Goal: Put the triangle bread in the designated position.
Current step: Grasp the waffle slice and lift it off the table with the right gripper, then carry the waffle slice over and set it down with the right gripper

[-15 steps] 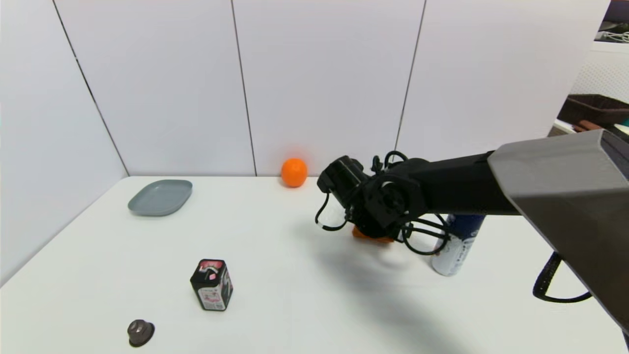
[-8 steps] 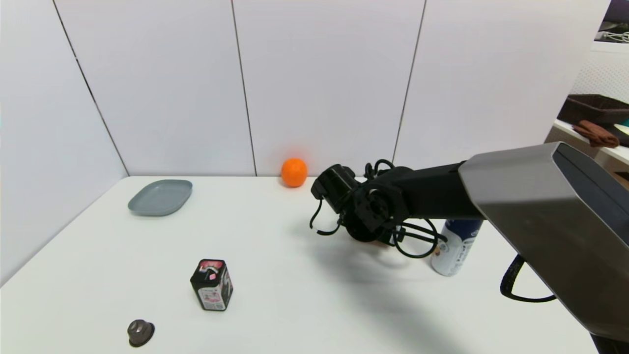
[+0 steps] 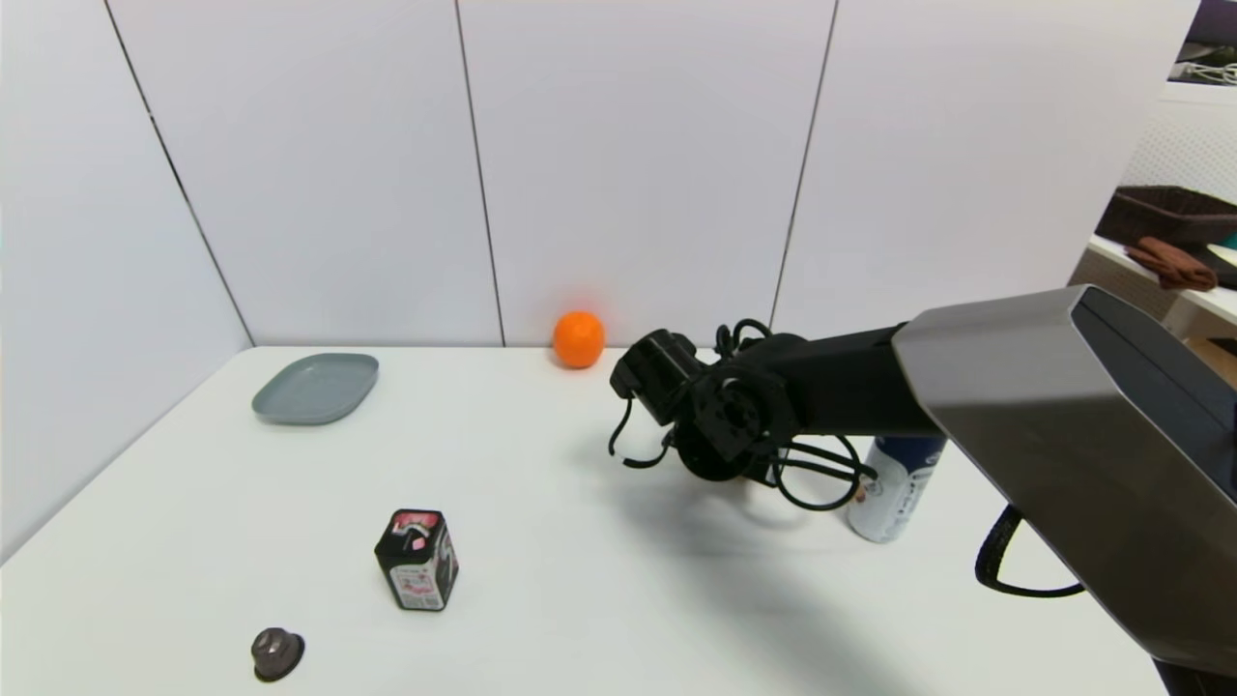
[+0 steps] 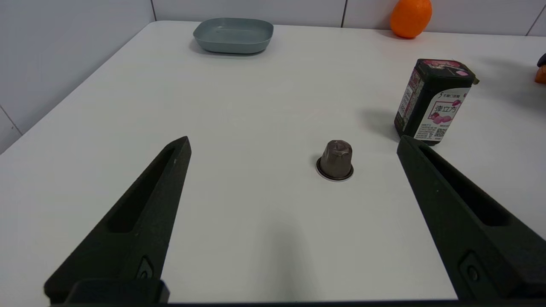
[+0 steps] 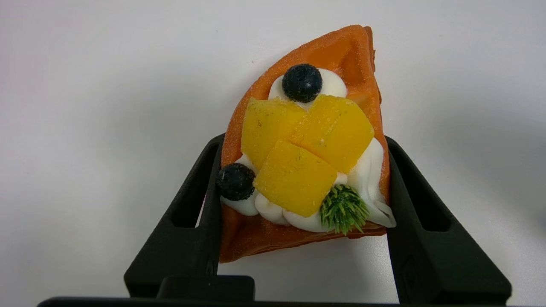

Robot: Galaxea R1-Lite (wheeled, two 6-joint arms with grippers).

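Observation:
The triangle bread [image 5: 298, 157], an orange-brown wedge with white cream, yellow fruit pieces, black berries and a green sprig, sits between the two fingers of my right gripper [image 5: 303, 140]. The gripper is shut on it, with both fingers touching its sides. Plain white tabletop lies right under the bread. From the head, the right arm's wrist [image 3: 734, 420] hangs low over the table's middle right and hides the bread and the fingers. My left gripper [image 4: 293, 143] stands open and empty over the near left part of the table. The designated position bears no mark that I can see.
A round orange fruit [image 3: 578, 338] rests by the back wall, and a grey plate [image 3: 316, 387] is at the back left. A black box [image 3: 417, 559] and a brown capsule [image 3: 276, 652] stand front left. A blue-and-white can [image 3: 894, 488] stands just right of the right wrist.
The right arm has come down and shifted a little left. An orange edge of the bread showed under the wrist a second ago and is now hidden.

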